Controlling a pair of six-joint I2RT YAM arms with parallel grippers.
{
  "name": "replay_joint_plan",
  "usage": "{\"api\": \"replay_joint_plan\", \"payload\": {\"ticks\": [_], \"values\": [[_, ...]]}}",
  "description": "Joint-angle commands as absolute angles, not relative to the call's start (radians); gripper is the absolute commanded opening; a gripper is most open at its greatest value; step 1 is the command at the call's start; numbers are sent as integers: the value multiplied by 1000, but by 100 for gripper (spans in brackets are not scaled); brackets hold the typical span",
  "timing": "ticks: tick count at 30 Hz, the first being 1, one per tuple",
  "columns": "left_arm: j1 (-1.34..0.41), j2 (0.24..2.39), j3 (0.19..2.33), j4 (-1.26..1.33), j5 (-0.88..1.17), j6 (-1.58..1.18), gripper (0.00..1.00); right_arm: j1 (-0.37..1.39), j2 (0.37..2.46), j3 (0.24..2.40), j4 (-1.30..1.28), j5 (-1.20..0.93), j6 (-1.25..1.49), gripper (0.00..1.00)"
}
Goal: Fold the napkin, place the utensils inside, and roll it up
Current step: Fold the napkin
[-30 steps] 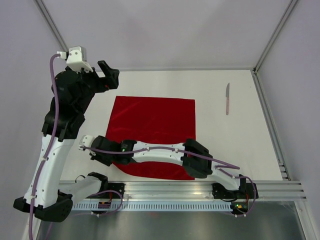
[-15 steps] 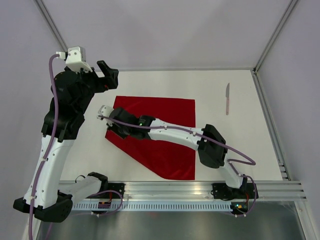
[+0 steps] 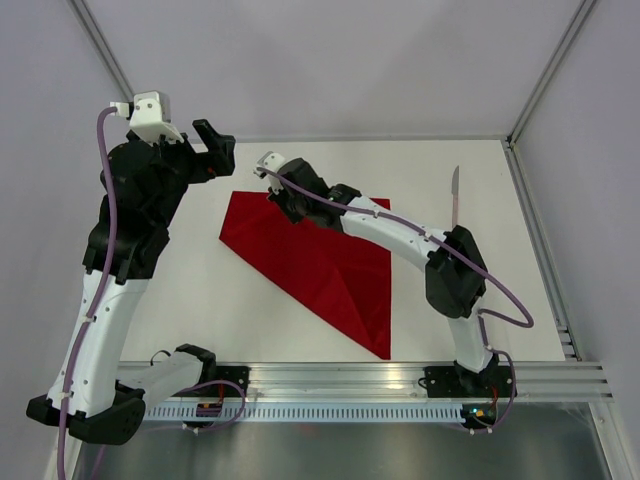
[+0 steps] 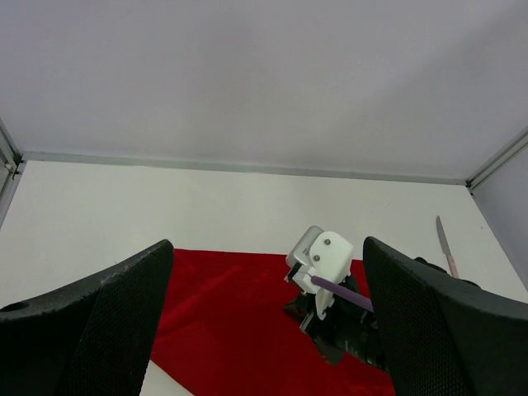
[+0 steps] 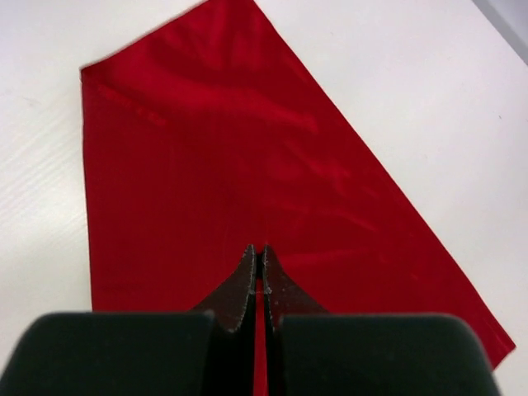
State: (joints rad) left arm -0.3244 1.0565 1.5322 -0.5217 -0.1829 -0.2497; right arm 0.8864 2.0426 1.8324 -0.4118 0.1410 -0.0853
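Right end effector [image 5: 257, 256] pinched tight, a sliver of red cloth between its fingers; I read that as a hold on the napkin [image 3: 320, 260]. From there the napkin spreads on the bench [image 3: 420, 170] back toward the arm bases. It forms a lopsided triangle, long axis diagonal, sharp tip pointing near-right. Left end effector [image 3: 215, 145] wide and empty, just left of the right one. Knife [image 3: 454, 197] well right of the right end effector, lying near-to-far.

napkin [image 3: 320, 265]: deep red, folded over diagonally, lying centre | knife [image 3: 455, 197]: flat, far right, well apart
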Motion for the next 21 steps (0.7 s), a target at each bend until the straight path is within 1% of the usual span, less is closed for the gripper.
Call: {"api": "replay_joint_plan", "payload": {"ticks": [1, 8, 21], "values": [[-321, 1046, 1536, -494, -201, -192, 100, 865, 1983, 1795, -403, 167, -110, 0], [-321, 1051, 1532, -489, -201, -186, 100, 763, 1976, 1750, -379, 158, -106, 1], [-321, 1068, 1529, -483, -193, -184, 100, 652, 1965, 1706, -351, 156, -86, 0]]}}
